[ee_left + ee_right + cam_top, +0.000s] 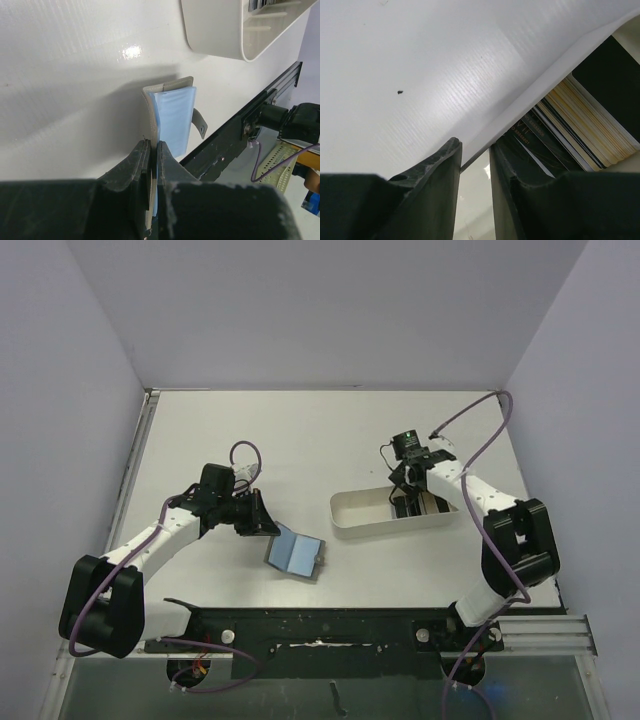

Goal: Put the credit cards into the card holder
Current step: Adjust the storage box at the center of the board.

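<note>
The card holder (296, 553) lay open on the desk (300, 430), at about seven o'clock from its centre, with its light blue lining showing. The left pincer (154, 146) was clenched on the holder's edge on the ten o'clock side. The credit cards (580, 115) sat packed together in a stack inside the white tray (350, 515), which rested at about three o'clock from the desk's centre, well apart from the holder. The right pincer (407, 486) reached down into the tray over that stack. Its jaws stood a narrow way apart next to the tray's wall, and no card sat between them (the gap showed only the pale tray). The cards looked thin, stiff, light and slick. Packed so tightly, they would likely come out best one at a time, pinched across the faces near a free short edge, since a deeper grip might drag neighbouring cards along. The holder looked soft and floppy, so its pockets would probably gape only while the left pincer held the flap firm.
</note>
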Robot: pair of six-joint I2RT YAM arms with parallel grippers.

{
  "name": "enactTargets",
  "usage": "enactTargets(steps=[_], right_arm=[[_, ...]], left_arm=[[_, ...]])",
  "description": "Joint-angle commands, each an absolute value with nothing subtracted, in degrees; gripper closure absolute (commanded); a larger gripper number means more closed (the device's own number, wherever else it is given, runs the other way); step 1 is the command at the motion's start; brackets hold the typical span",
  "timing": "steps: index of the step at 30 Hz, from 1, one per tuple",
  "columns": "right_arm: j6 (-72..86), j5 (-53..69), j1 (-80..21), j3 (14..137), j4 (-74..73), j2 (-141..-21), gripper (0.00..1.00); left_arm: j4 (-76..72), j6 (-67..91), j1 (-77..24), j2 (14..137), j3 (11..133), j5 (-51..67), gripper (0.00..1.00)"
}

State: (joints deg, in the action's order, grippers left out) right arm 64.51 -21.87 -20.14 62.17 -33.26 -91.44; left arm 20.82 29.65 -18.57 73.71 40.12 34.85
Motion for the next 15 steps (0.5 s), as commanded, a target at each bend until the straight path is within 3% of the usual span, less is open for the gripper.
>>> enactTargets(steps=[1,5,11,15], right_arm=[[59.02,-21.76,-22.4,66.1,-30.55,-92.96,0.68],[50.63,-22.96,-22.24,68.1,-33.31,-93.01,0.46],[36.52,-23.19,-21.99,68.38,-33.82,-89.93,0.25],[25.74,-24.02,-21.97,67.63,-33.22,-88.22,0.24]], left_arm=[[19.9,29.53,-18.12,72.6,41.07,34.93,1.0],[19.83,29.53,-18.11,72.92,41.13,35.11,1.0],[19.61,29.36,-17.34,73.65,41.26,36.46,1.0],[19.32,29.44,-17.29,73.48,40.98,37.16,1.0]])
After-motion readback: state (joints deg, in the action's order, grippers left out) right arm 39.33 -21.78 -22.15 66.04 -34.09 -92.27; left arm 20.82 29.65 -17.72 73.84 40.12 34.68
